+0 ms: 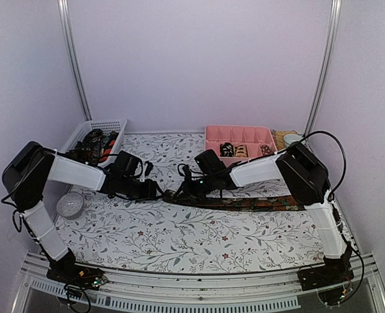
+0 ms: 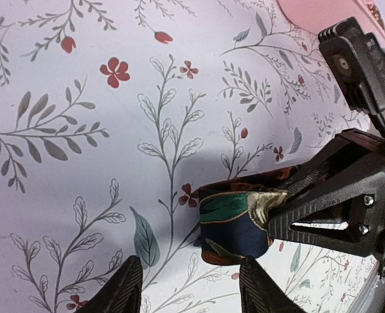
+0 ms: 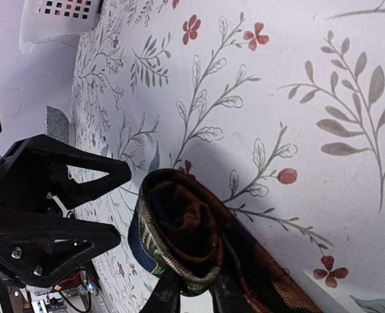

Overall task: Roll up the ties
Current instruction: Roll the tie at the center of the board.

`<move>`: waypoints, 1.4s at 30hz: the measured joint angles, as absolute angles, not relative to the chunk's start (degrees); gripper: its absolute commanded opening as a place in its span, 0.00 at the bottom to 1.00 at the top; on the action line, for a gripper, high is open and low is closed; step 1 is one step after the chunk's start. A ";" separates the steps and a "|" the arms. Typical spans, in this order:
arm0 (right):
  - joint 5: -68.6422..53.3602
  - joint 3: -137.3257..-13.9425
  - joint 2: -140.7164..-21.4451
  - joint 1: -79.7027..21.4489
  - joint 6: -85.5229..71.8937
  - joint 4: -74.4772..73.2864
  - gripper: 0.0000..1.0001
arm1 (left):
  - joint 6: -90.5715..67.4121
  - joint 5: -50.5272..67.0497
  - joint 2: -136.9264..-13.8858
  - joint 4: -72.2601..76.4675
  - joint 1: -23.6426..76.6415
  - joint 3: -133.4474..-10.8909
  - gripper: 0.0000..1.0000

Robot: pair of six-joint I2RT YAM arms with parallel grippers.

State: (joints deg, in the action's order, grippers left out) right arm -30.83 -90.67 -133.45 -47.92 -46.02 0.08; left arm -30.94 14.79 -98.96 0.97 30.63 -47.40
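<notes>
Tie, end coiled, sits lower centre of L wrist view, just above L gripper, jaws spread, not gripping. R gripper is clamped on it, bottom centre of R wrist view.

The top camera looks down from behind the arm bases over the whole table, while each wrist camera peers closely past the left gripper or right gripper at the shared rolled tie between them.
</notes>
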 measured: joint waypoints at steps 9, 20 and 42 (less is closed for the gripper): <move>-33.54 -90.67 -134.58 -46.68 -45.84 1.15 0.13 | -32.34 23.75 -101.47 10.31 28.29 -45.17 0.53; -35.05 -90.35 -134.96 -46.33 -45.84 2.28 0.13 | -35.20 33.85 -108.55 20.71 26.74 -45.41 0.53; -35.62 -89.56 -134.96 -46.06 -45.87 3.53 0.13 | -43.59 35.38 -113.56 32.73 27.05 -43.66 0.24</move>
